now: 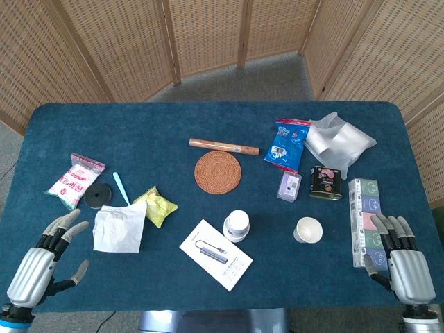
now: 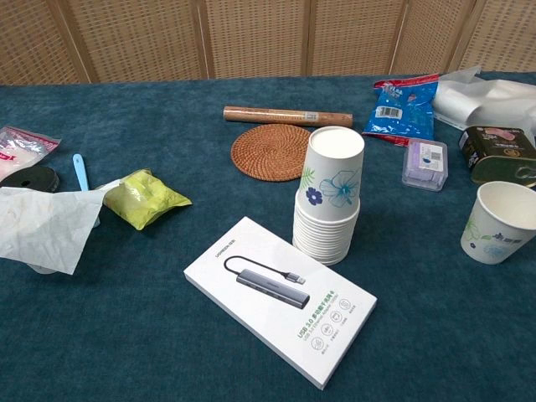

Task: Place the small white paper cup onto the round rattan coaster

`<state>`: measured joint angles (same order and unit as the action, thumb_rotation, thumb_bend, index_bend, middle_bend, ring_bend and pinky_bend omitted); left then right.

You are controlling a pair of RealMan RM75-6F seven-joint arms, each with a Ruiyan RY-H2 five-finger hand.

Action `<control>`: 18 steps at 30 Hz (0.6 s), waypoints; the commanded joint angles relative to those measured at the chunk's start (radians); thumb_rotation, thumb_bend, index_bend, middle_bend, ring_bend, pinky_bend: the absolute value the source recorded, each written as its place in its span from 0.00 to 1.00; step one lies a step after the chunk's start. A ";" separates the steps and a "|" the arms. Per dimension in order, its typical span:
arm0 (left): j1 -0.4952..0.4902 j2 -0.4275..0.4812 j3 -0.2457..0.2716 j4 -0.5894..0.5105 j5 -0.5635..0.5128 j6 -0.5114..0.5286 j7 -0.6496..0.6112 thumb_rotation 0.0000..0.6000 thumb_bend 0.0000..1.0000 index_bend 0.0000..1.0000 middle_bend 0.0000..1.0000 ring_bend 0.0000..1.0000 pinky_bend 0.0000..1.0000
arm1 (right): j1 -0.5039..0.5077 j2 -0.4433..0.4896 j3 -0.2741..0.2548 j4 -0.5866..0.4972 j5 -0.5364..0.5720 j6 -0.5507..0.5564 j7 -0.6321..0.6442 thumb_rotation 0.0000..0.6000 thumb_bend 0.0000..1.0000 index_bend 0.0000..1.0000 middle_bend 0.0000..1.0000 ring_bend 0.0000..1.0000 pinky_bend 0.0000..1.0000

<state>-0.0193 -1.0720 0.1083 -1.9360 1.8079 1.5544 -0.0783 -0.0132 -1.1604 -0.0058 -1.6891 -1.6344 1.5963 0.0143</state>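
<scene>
Paper cup [image 1: 307,229] stands apart from rattan coaster [image 1: 218,172].
Left hand [image 1: 43,258] and right hand [image 1: 402,255] rest wide, holding nothing.

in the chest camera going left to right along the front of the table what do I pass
White tissue → yellow-green packet → white hub box → stack of paper cups → single white paper cup.

A cup stack [image 2: 329,197] is seen just right of the coaster [image 2: 270,152]; a single cup [image 2: 499,222] is set apart at right.
</scene>
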 commanded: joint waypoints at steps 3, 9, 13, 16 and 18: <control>-0.003 -0.002 0.000 -0.003 -0.002 -0.004 0.004 1.00 0.46 0.14 0.04 0.00 0.00 | 0.007 -0.011 0.000 0.007 0.004 -0.019 0.001 1.00 0.47 0.00 0.00 0.00 0.00; -0.007 0.000 -0.002 -0.011 0.005 -0.003 0.006 1.00 0.46 0.14 0.04 0.00 0.00 | 0.011 -0.016 0.002 -0.001 0.006 -0.027 -0.018 1.00 0.47 0.00 0.00 0.00 0.00; -0.016 0.003 -0.008 -0.016 0.001 -0.008 -0.001 1.00 0.46 0.14 0.04 0.00 0.00 | 0.023 -0.017 0.005 -0.016 0.004 -0.043 -0.024 1.00 0.45 0.00 0.00 0.00 0.00; -0.028 0.012 -0.015 -0.023 0.002 -0.015 -0.007 1.00 0.46 0.14 0.04 0.00 0.00 | 0.040 -0.015 0.011 -0.037 0.008 -0.071 -0.042 1.00 0.44 0.00 0.00 0.00 0.00; -0.035 0.019 -0.018 -0.032 0.004 -0.020 -0.006 1.00 0.46 0.14 0.04 0.00 0.00 | 0.053 -0.019 0.014 -0.050 0.008 -0.090 -0.062 1.00 0.44 0.00 0.00 0.00 0.00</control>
<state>-0.0520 -1.0554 0.0918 -1.9651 1.8110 1.5365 -0.0844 0.0303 -1.1773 0.0047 -1.7288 -1.6272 1.5191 -0.0348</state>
